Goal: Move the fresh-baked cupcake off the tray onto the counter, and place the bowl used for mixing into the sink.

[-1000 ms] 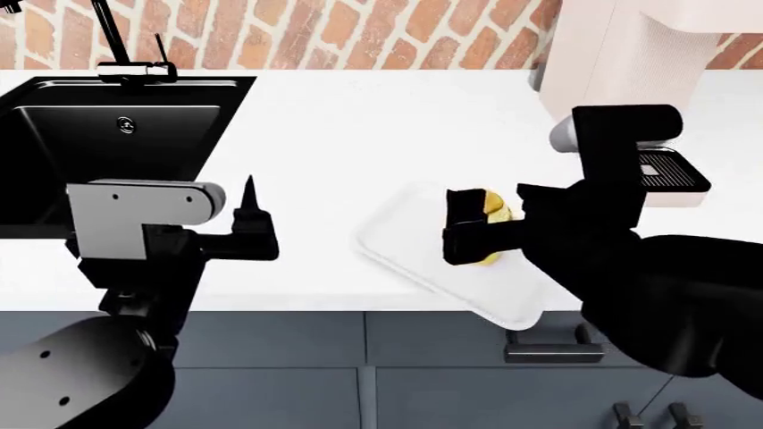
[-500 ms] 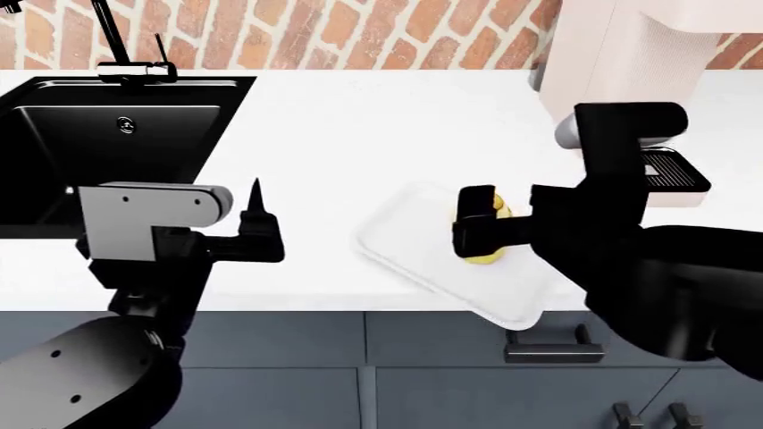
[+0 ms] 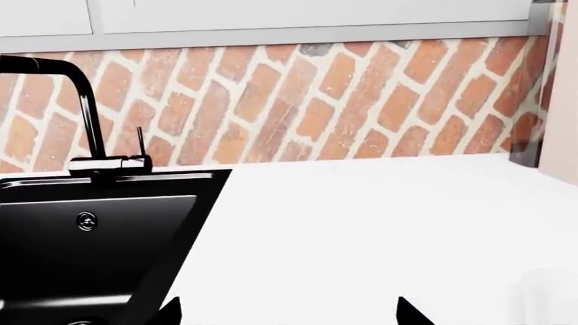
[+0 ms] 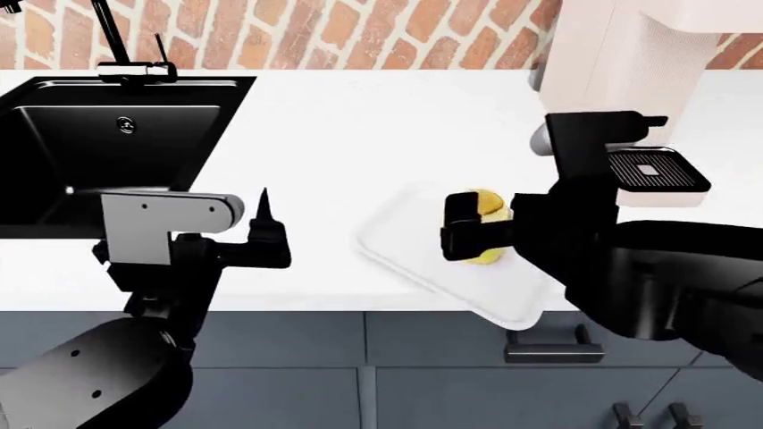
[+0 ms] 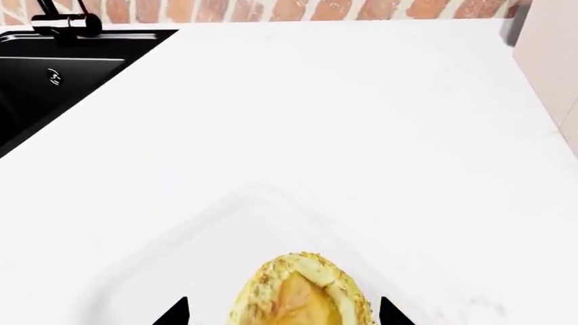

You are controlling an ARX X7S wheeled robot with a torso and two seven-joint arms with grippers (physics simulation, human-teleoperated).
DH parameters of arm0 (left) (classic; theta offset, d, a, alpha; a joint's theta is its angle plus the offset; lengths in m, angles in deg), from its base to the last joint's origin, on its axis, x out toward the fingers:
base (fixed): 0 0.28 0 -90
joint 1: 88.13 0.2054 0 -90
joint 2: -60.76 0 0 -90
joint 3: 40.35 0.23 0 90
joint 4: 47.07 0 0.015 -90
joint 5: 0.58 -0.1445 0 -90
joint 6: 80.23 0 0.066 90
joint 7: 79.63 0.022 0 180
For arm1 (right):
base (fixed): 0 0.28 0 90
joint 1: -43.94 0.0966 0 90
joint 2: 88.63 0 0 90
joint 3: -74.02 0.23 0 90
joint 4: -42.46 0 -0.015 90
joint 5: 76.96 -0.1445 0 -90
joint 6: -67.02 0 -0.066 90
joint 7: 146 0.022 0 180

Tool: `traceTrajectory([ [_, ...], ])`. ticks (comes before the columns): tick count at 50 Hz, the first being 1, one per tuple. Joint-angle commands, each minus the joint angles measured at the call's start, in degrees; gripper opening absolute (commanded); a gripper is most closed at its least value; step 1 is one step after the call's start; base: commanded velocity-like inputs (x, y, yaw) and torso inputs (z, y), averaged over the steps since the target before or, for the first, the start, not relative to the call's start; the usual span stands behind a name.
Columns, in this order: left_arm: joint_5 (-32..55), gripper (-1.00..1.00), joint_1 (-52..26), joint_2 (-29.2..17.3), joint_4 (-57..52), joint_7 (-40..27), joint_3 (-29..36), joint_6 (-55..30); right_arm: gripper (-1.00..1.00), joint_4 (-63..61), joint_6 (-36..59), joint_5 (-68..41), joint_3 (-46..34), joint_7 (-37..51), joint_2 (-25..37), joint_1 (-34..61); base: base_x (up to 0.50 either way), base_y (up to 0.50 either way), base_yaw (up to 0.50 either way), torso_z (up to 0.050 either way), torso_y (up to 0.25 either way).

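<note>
The yellow cupcake (image 4: 487,234) sits on the white tray (image 4: 406,255) near the counter's (image 4: 357,125) front edge. My right gripper (image 4: 477,231) is open and straddles it. In the right wrist view the cupcake (image 5: 302,291) lies between the two fingertips (image 5: 172,313) with a gap on each side. My left gripper (image 4: 264,225) is open and holds nothing, hovering over the counter just right of the black sink (image 4: 107,152). The left wrist view shows its tips (image 3: 411,313) over bare white counter (image 3: 361,223), with the sink (image 3: 91,237) beside it. The bowl is out of view.
A black gooseneck faucet (image 4: 120,45) stands behind the sink against the red brick wall (image 4: 357,31). A pale appliance (image 4: 632,54) with a black drip grille (image 4: 649,174) stands at the back right, close to my right arm. Grey-blue cabinets (image 4: 357,375) run below the counter.
My right wrist has swung a little to the left around the cupcake, which stays on the tray. My left gripper has drifted slightly to the right.
</note>
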Motion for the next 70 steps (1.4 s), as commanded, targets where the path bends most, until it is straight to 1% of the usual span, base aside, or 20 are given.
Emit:
traceTrajectory([
  [1,-1.0,1.00,0.3,0.9,1.8,1.1,0.6,0.7,1.00,3.5,0.8,0.1,-0.4,-1.5,-1.6,-0.4,0.00,0.00,0.00,0.000,0.000],
  [8,-1.8,1.00,0.3,1.7,3.0,1.9,1.2,1.1,1.00,6.2,2.1,-0.2,-1.1,-1.9,-3.0,-0.6,0.00,0.00,0.00,0.000,0.000],
  [18,-1.5,1.00,-0.1,1.5,2.3,1.9,1.1,0.8,1.00,7.3,3.8,-1.6,-2.2,-2.1,-4.0,-1.8,0.00,0.00,0.00,0.000,0.000],
  [24,-1.5,1.00,-0.4,1.6,2.2,1.9,1.1,0.6,1.00,7.3,4.6,-2.1,-2.3,-2.2,-3.6,-1.6,0.00,0.00,0.00,0.000,0.000],
  [28,-1.5,1.00,0.0,1.3,1.9,1.9,1.1,0.8,1.00,5.3,4.8,-2.6,-2.1,-1.4,-2.2,-1.3,0.00,0.00,0.00,0.000,0.000],
  [29,-1.4,1.00,0.2,1.2,1.8,1.9,1.0,0.9,-1.00,4.6,3.8,-2.3,-1.7,-1.0,-1.7,-1.5,0.00,0.00,0.00,0.000,0.000],
  [42,-1.2,1.00,0.1,1.0,1.1,1.7,1.1,0.5,-1.00,3.3,2.4,-1.6,-0.4,-0.7,-0.5,-1.2,0.00,0.00,0.00,0.000,0.000],
  [49,-0.8,1.00,0.7,0.3,-0.2,1.0,0.7,0.6,-1.00,5.8,-1.0,0.7,1.1,-0.6,-2.1,-1.3,0.00,0.00,0.00,0.000,0.000],
  [52,-0.6,1.00,0.9,0.1,-0.7,0.8,0.5,0.7,-1.00,6.9,-1.1,1.1,1.4,-1.2,-3.1,-0.8,0.00,0.00,0.00,0.000,0.000],
  [57,-0.3,1.00,1.0,-0.1,-1.3,0.3,0.4,0.5,-1.00,7.9,-0.3,1.4,1.5,-1.8,-3.8,0.1,0.00,0.00,0.00,0.000,0.000],
  [67,0.7,1.00,1.3,-2.0,-3.0,-0.9,-0.9,0.3,-1.00,14.9,3.7,1.7,1.1,-5.8,-8.7,3.1,0.00,0.00,0.00,0.000,0.000],
  [69,1.0,1.00,0.9,-2.5,-3.7,-1.4,-1.3,-0.2,-1.00,15.3,4.1,1.3,1.1,-5.4,-9.0,3.5,0.00,0.00,0.00,0.000,0.000],
  [70,1.1,1.00,1.1,-2.8,-3.9,-1.5,-1.4,0.0,-1.00,14.9,3.0,2.0,1.3,-3.7,-8.7,3.4,0.00,0.00,0.00,0.000,0.000],
])
